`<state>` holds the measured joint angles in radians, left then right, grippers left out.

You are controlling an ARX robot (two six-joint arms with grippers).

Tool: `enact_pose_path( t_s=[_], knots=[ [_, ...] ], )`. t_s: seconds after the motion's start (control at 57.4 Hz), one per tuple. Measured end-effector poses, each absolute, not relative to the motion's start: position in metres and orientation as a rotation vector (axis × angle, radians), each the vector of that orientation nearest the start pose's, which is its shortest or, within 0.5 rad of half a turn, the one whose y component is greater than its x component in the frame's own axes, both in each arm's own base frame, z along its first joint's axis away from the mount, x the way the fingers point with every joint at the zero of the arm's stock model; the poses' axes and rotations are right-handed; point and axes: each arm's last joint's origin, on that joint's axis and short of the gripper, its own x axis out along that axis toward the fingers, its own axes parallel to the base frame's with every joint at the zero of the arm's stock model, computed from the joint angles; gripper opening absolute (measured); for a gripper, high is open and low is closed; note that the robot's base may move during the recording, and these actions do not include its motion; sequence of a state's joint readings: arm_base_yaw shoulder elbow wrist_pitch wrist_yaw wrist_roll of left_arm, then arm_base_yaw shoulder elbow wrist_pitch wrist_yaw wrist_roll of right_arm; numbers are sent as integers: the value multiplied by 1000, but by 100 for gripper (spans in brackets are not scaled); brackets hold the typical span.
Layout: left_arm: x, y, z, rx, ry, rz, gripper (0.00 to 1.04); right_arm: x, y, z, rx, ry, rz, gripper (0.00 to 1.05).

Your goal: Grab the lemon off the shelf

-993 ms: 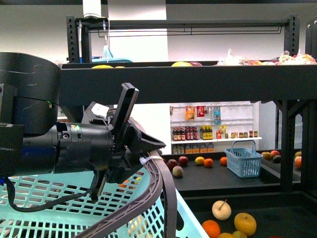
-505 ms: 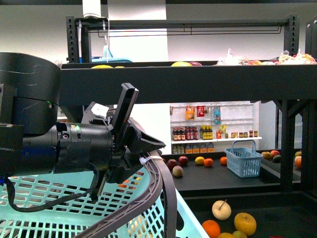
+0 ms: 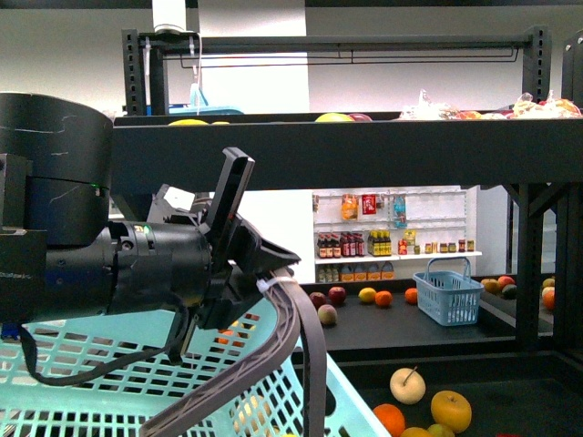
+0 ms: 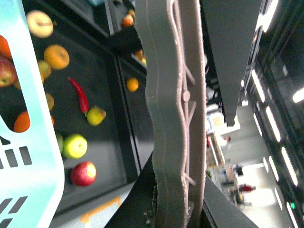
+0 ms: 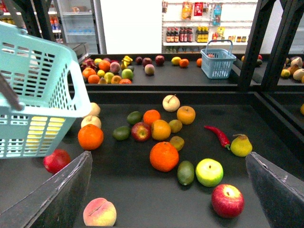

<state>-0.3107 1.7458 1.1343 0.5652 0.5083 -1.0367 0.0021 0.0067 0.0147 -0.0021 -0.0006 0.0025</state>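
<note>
My left gripper (image 3: 258, 273) is shut on the grey basket handle (image 3: 293, 319), holding the light-blue mesh basket (image 3: 91, 373) up in front of the black shelf (image 3: 319, 150). The handle runs down the middle of the left wrist view (image 4: 173, 118). My right gripper (image 5: 168, 164) is open and empty, its fingers (image 5: 57, 194) spread low over the shelf's dark tray (image 5: 142, 194). A yellow shape (image 5: 45, 129) shows through the basket's mesh; I cannot tell whether it is the lemon. I see no clear small bright yellow lemon among the loose fruit.
On the tray lie an orange (image 5: 164, 156), a green apple (image 5: 209, 172), a red apple (image 5: 227, 200), a peach (image 5: 99, 212), a lime (image 5: 185, 172), a golden apple (image 5: 185, 114), a red chili (image 5: 217, 135) and a pear (image 5: 241, 145). A blue basket (image 5: 217, 62) stands on the far rack.
My left gripper and the basket have shifted slightly left and tilted a little. Nothing else has moved.
</note>
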Motion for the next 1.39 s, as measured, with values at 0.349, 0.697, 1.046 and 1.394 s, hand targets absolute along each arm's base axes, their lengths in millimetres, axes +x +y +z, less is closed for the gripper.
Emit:
enact_pose_path(
  t_s=[0.349,0.697,1.046,1.394],
  knots=[
    [399,-61,270,-1273,114,-330,10,97,0,168,2,-6,3,97],
    [410,62,262,-1434,-224,-130,10,97,0,168,2,-6,3,97],
    [408,153,250,-1435,-442,-134,10,97,0,168,2,-6,3,97],
    [423,200,234,-1440,-477,-169,10,97,0,168,2,-7,2,97]
  ],
)
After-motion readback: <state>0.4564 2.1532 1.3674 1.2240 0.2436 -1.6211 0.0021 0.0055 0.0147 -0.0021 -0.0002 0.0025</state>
